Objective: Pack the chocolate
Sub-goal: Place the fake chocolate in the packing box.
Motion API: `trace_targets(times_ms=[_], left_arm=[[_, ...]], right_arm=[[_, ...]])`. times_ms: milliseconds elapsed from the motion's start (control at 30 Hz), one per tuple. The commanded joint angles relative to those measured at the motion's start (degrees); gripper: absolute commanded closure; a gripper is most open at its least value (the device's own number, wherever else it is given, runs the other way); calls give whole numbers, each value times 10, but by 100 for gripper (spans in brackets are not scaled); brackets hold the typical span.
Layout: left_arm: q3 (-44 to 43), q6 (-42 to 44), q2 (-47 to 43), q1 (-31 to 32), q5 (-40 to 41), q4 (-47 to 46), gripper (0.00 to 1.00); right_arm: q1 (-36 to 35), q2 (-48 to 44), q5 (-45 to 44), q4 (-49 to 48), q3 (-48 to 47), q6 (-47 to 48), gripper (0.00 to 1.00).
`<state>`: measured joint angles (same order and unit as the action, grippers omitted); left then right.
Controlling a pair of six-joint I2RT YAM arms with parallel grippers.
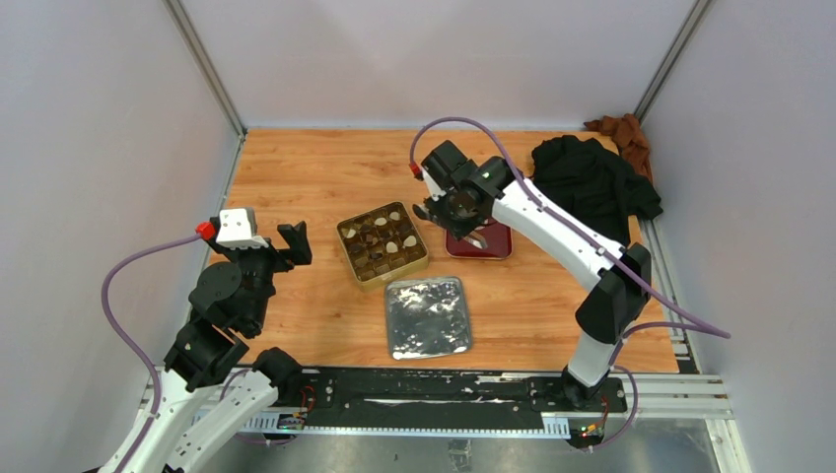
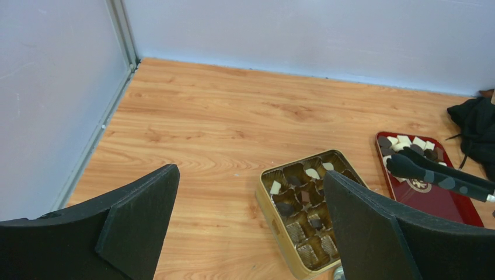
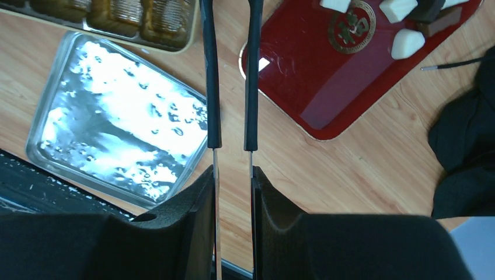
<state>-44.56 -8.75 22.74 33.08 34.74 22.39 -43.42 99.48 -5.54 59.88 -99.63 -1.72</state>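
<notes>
A counter (image 1: 315, 168) of warm orange-brown wood grain fills the middle of the space, its boards running left to right. Plain pale lavender-grey panels close it in on three sides: a back wall (image 1: 434, 59), a left wall (image 1: 99, 148) and a right wall (image 1: 759, 148). Slim metal posts (image 1: 207, 69) stand in the two far corners where the panels meet. Along the near edge runs a black plate (image 1: 434, 389) on a silver rail (image 1: 680, 394). The light is soft and even.

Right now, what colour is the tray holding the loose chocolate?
Dark red tray, gold emblem; best in right wrist view.
</notes>
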Motion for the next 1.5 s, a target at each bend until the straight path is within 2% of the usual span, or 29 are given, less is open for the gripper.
trace_targets(times_ms=[0, 600, 1067, 1267, 1467], left_arm=[[7, -2, -7, -3, 2, -11, 0], [7, -1, -8, -3, 4, -11, 0], [7, -1, -7, -3, 2, -11, 0], [7, -1, -7, -3, 2, -11, 0], [8, -1, -7, -3, 1, -11, 0]], right_arm=[[-38, 11, 6, 15, -34, -7, 89], [-143, 102, 43, 11, -111, -2, 88], [-165, 156, 69, -1, -143, -4, 88], [-167, 171, 65, -1, -150, -3, 83], [-167, 175, 64, 0, -149, -1, 69]])
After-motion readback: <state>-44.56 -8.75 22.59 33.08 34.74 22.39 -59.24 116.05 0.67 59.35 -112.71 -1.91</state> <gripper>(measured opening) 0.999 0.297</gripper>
